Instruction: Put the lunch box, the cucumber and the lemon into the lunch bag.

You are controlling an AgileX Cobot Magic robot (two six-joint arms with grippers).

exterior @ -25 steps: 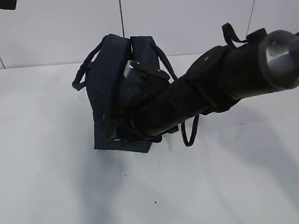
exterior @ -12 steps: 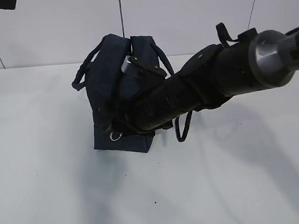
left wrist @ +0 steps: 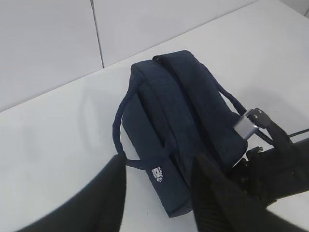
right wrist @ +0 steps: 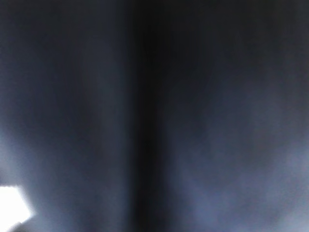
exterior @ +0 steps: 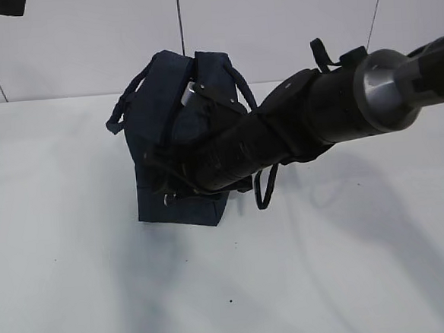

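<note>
The dark navy lunch bag (exterior: 158,118) stands on the white table, its two loop handles hanging at the sides. In the left wrist view the lunch bag (left wrist: 183,101) shows its round white logo (left wrist: 158,174). My right gripper (exterior: 170,191) reaches across from the right and presses against the bag's near end, low down; its fingers are lost against the dark fabric. The right wrist view is filled with blurred navy cloth. My left gripper (left wrist: 159,162) hovers high to the left of the bag, open, with nothing between its fingers. The lunch box, the cucumber and the lemon are out of view.
The thick black right arm (exterior: 303,126) crosses the middle of the table, with a loose black cable loop (exterior: 265,190) hanging under it. A pale wall (exterior: 273,26) rises right behind the bag. Bare white table (exterior: 100,282) lies in front.
The right arm has swung left along the bag's near end. A silver ring that showed there half a second ago is still visible. The left gripper looks unchanged.
</note>
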